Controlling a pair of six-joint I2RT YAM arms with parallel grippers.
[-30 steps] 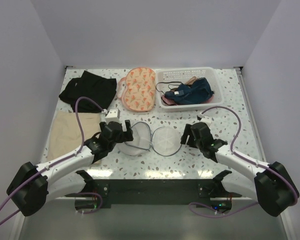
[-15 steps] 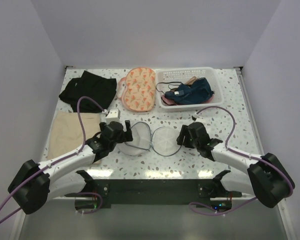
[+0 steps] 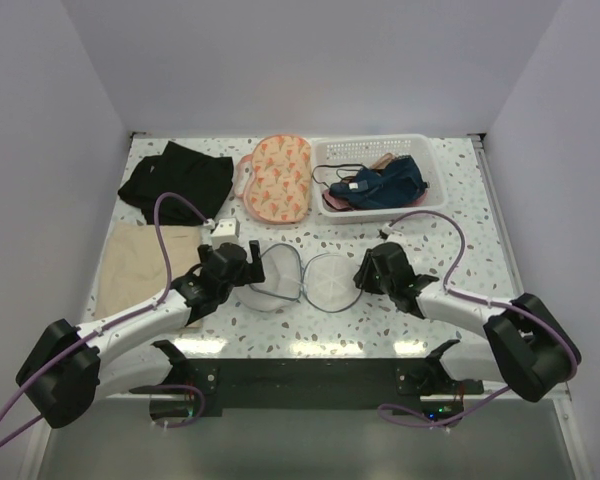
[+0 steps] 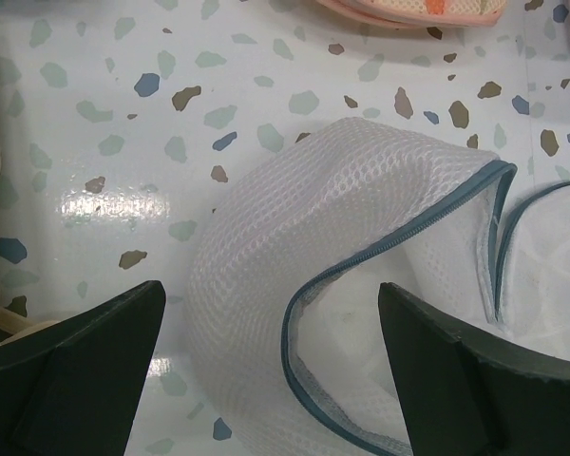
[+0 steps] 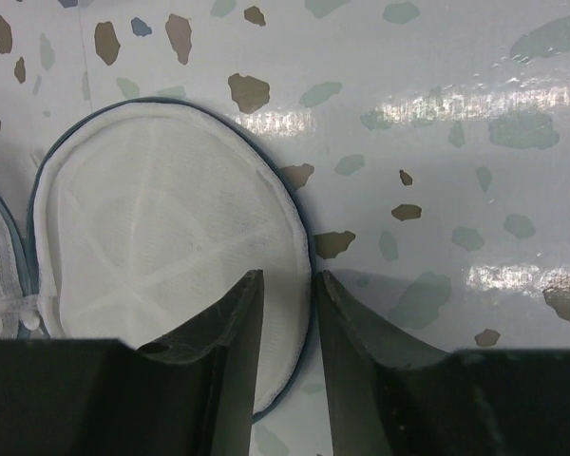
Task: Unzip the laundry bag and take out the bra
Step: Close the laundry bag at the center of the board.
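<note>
The white mesh laundry bag lies unzipped in two round halves with a blue-grey zipper edge. My left gripper hangs open over the left half, its fingers wide on either side of the zipper edge. My right gripper is down at the right half. Its jaws are narrow and straddle the rim, one finger on the mesh and one on the table, with a small gap showing. I cannot make out the bra in the open halves.
A white basket at the back right holds dark blue and pink garments. An orange patterned pouch lies beside it. A black cloth and a beige cloth lie on the left.
My right gripper has moved left onto the rim of the bag's right half, and its jaws have narrowed from wide. The left arm has stayed put.
</note>
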